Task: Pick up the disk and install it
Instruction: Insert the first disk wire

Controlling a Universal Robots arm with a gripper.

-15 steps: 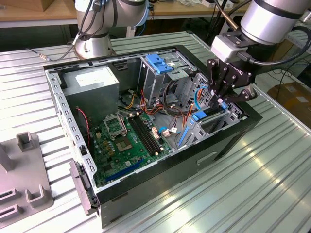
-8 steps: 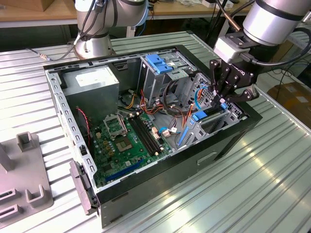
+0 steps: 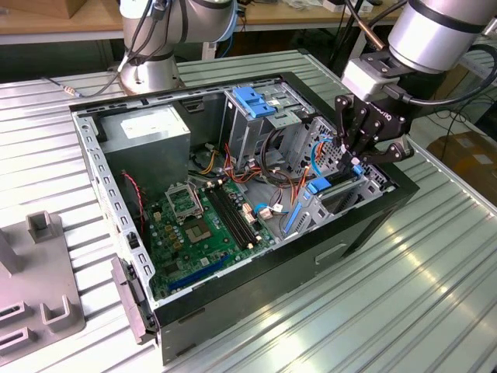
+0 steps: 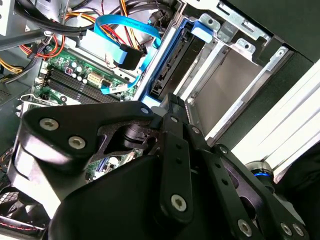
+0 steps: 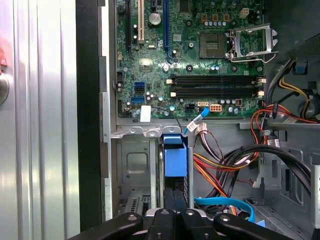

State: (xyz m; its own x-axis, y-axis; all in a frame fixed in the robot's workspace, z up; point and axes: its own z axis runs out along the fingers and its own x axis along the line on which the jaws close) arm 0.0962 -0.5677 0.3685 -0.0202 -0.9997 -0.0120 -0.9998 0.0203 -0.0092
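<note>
from my console i see the arm reaching in from the exterior view's right, with the gripper (image 3: 356,162) down inside the open computer case (image 3: 311,256), which lies on its side on the ribbed metal table (image 3: 388,311). the disk (image 3: 320,186) stands on edge in the metal drive bay (image 4: 225,75) at the case's corner nearest the arm, its blue rails showing. in the second wrist view the gripper (image 4: 171,100) sits right at the near end of the disk (image 4: 170,67) - it is shut, not clamped around the disk, but i cannot tell whether it is resting against it. in the first wrist view the blue-framed disk (image 5: 175,160) runs straight out from the gripper (image 5: 176,214) toward the green motherboard (image 5: 200,65). a blue flat cable (image 4: 120,25) loops just beside the bay - not touching the disk as far as i can see.
</note>
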